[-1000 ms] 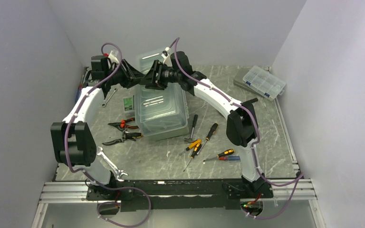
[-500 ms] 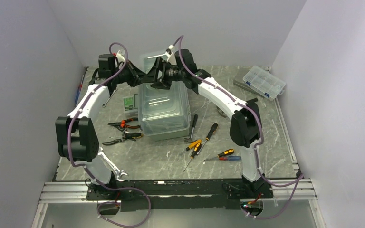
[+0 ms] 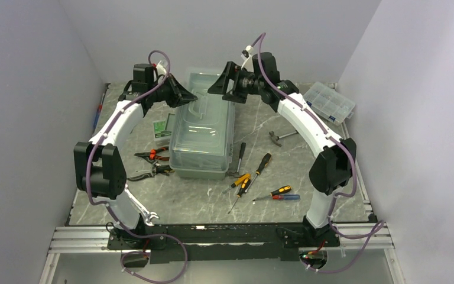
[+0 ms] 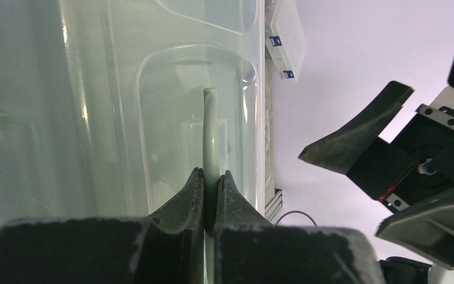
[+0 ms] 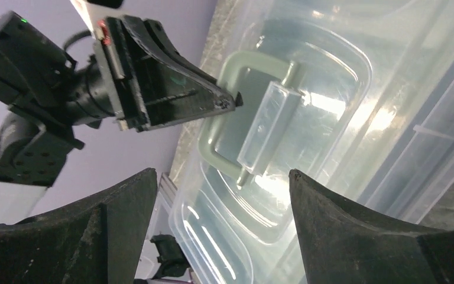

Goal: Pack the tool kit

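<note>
Since a second ago, your right end effector (image 3: 219, 83) has pulled back to the right, its wedge-shaped black fingers spread wide. The glossy translucent lid (image 3: 201, 127) lies flat. Your left end effector (image 4: 211, 177) is pinched tight on the thin, curved sage-green handle (image 4: 210, 133). The boxy toolbox (image 3: 204, 168) sits mid-worktop, reaching toward the far edge. Orange-and-black screwdrivers (image 3: 264, 163) lie on the marbled grey worktop (image 3: 213, 204) off its near right corner.

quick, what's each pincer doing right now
Left pincer: closed on the toolbox handle.
Right pincer: open, holding nothing.
</note>
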